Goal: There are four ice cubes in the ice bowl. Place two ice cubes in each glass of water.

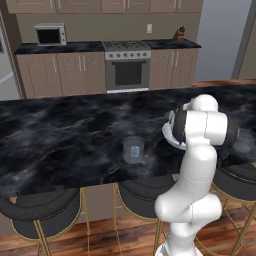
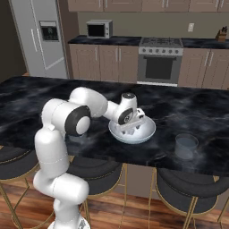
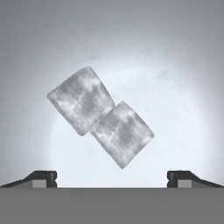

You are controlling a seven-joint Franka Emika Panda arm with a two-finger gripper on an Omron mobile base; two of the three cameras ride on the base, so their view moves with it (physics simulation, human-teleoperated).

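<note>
Base views flank counter [image 1: 60,145] — hand view close

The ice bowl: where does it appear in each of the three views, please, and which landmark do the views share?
Left base view: the ice bowl is right of centre, partly behind the arm.
Right base view: at centre, under the gripper.
Hand view: its pale inside is the background behind two ice cubes.
Shared landmark: the black marble counter, in the two base views only.

Two cloudy, mottled cubes [image 3: 101,123] ahead of the fingers [image 3: 43,178], on the bowl's [image 2: 147,132] smooth matt inside. Counter [image 1: 60,145]: glossy black marble. Glass [image 2: 186,146]: clear.
</note>
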